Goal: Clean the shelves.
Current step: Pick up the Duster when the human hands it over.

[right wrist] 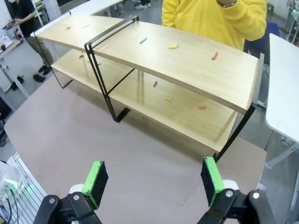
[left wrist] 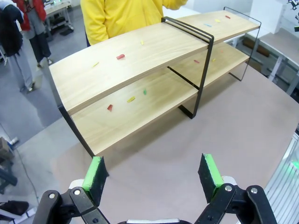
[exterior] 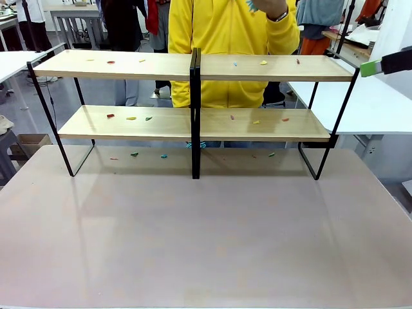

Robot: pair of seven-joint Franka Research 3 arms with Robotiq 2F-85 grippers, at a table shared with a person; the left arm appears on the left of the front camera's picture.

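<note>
Shelves (left wrist: 154, 51) stood well beyond my left gripper (left wrist: 153, 170), its jaws spread wide with nothing between them; my right gripper (right wrist: 152, 178) gaped empty too, facing them. Coloured scraps (left wrist: 121, 56) dotted both boards.

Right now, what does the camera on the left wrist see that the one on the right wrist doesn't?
The left wrist view has the left gripper, open, and looks at the shelves from their left end, so the green bit on the lower board is close. The right wrist view has the right gripper, open, and looks from the right end, with the blue bit on the top board close and a white table beside. Both show the shelves, the person in yellow behind them and the brown table under them.
</note>
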